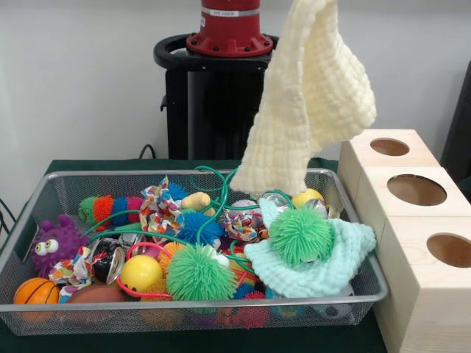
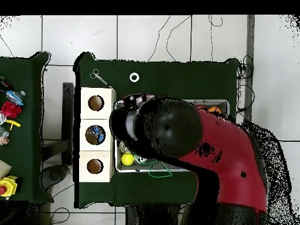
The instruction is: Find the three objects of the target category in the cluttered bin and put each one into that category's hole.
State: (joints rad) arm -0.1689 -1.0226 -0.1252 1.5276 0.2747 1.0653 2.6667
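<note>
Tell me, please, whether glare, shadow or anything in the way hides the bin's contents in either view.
Front view: even light, no glare; the hanging cream cloth covers only the bin's far rim. Overhead view: the arm hides most of the bin.

Cream waffle-textured cloth (image 1: 313,88); silvery bin (image 1: 44,198); mint cloth (image 1: 324,265).

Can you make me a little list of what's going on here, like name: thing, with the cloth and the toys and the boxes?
lifted thing: pale yellow cloth, hanging above the bin, its top out of view
bin: wire mesh, full of toys
cloth in bin: mint green cloth, at the end nearest the boxes
on that cloth: green spiky ball
other toys: purple fuzzy monster, small basketball, yellow ball
wooden boxes: three in a row beside the bin, each with a round hole
arm: over the bin, hiding most of it from above
</note>
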